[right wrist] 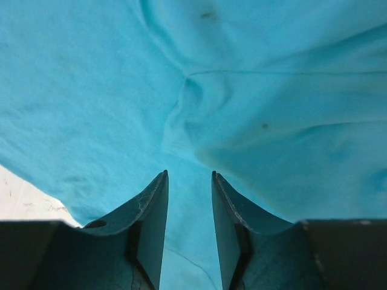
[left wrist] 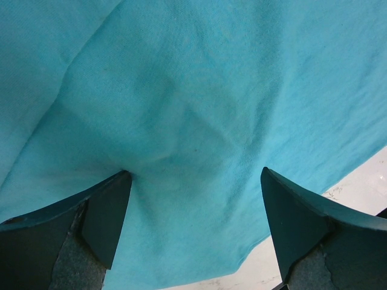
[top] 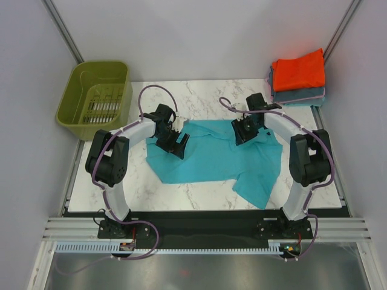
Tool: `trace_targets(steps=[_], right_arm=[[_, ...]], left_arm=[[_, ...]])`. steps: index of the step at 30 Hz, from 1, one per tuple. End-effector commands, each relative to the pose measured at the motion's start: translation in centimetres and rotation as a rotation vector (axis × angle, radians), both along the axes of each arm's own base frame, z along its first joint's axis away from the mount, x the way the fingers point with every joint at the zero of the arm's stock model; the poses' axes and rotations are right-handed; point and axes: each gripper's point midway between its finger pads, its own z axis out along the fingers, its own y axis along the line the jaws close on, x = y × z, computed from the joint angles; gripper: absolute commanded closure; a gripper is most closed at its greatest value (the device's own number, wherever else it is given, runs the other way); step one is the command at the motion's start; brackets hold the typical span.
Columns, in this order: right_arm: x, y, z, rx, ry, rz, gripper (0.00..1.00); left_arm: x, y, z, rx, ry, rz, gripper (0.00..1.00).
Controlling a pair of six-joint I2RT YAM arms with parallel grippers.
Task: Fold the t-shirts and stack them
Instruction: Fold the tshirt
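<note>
Pincer L (left wrist: 196,181) wide apart, pincer R (right wrist: 189,178) slightly apart | 1 teal tee (top: 211,158) | several folded: orange tee (top: 298,70) on grey-blue, pink and teal layers

Both arms reach forward, wrists bent downward. The left pincer (left wrist: 196,175) stands wide open. The right pincer (right wrist: 189,175) has its jaws only narrowly parted.
</note>
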Motion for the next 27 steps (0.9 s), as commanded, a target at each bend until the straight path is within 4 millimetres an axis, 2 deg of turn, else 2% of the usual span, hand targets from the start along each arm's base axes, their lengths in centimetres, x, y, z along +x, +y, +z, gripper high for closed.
trace_targets(steps=[1, 2, 3, 4, 5, 6, 7, 8, 9, 10, 11, 13, 14, 15, 16, 17, 19, 20, 21, 22, 24, 26, 27], right_arm=[[4.6, -1.6, 4.3, 0.014, -0.153, -0.073, 0.57], [5.7, -2.7, 4.5, 0.027, -0.155, -0.119, 0.57], [7.1, -3.2, 5.6, 0.038, -0.191, -0.139, 0.57], [8.0, -3.7, 6.0, 0.042, -0.211, -0.158, 0.57], [8.9, -4.8, 5.4, 0.038, -0.206, -0.186, 0.57], [10.1, -5.3, 5.9, 0.038, -0.230, -0.195, 0.57], [10.8, -5.8, 5.7, 0.039, -0.235, -0.206, 0.57], [11.6, -6.7, 4.0, 0.038, -0.205, -0.227, 0.57], [12.7, -7.0, 4.2, 0.050, -0.218, -0.235, 0.57], [13.1, -7.3, 3.5, 0.049, -0.207, -0.243, 0.57], [13.5, -7.8, 1.6, 0.044, -0.173, -0.250, 0.58], [14.8, -8.1, 1.0, 0.053, -0.176, -0.256, 0.59], [15.3, -8.1, 0.0, 0.063, -0.161, -0.253, 0.59], [15.6, -8.2, -0.5, 0.063, -0.159, -0.259, 0.60], [15.9, -8.3, -0.8, 0.064, -0.157, -0.265, 0.60], [16.0, -8.4, -2.1, 0.062, -0.134, -0.266, 0.60], [16.4, -8.5, -2.7, 0.056, -0.134, -0.266, 0.60], [16.5, -9.4, -3.7, 0.049, -0.117, -0.285, 0.60], [16.7, -10.4, -3.9, 0.035, -0.119, -0.306, 0.60], [16.9, -10.7, -4.2, 0.034, -0.118, -0.313, 0.60], [17.0, -11.7, -4.9, 0.017, -0.113, -0.333, 0.60], [17.2, -12.7, -5.5, 0.003, -0.112, -0.354, 0.60], [17.3, -13.0, -5.5, 0.002, -0.114, -0.364, 0.60]], left_arm=[[1.3, -1.3, 3.4, -0.068, -0.084, -0.007, 0.05], [1.5, -1.3, 4.3, -0.076, -0.106, -0.012, 0.04], [1.9, -1.4, 4.9, -0.083, -0.123, -0.009, 0.04], [2.6, -1.3, 5.8, -0.094, -0.141, -0.009, 0.03], [2.8, -1.1, 6.1, -0.100, -0.137, -0.005, 0.01], [3.3, -1.0, 6.3, -0.107, -0.137, 0.005, 0.01], [4.3, -0.5, 6.7, -0.111, -0.151, 0.025, 0.00], [4.7, -0.2, 6.7, -0.112, -0.149, 0.038, 0.00], [5.0, 0.0, 5.6, -0.104, -0.115, 0.048, 0.00], [5.9, 0.4, 5.8, -0.105, -0.118, 0.068, 0.00], [6.3, 0.7, 5.5, -0.098, -0.108, 0.081, 0.01], [7.6, 2.0, 4.0, -0.071, -0.086, 0.119, 0.01], [8.0, 2.4, 3.3, -0.068, -0.075, 0.131, 0.01], [8.8, 2.8, 3.3, -0.069, -0.081, 0.147, 0.01], [9.3, 3.9, 2.1, -0.058, -0.056, 0.178, 0.01], [9.8, 4.4, 1.7, -0.052, -0.055, 0.188, 0.01], [11.0, 5.7, 1.1, -0.026, -0.067, 0.207, 0.01], [11.2, 6.2, 0.2, -0.008, -0.054, 0.206, 0.00], [11.5, 6.6, -0.3, 0.013, -0.055, 0.211, 0.00], [12.2, 6.9, -0.2, 0.020, -0.065, 0.218, 0.01], [12.5, 7.7, -1.6, 0.057, -0.046, 0.225, 0.01], [13.6, 8.3, -1.8, 0.064, -0.053, 0.237, 0.00], [13.8, 8.5, -2.6, 0.075, -0.041, 0.238, 0.00]])
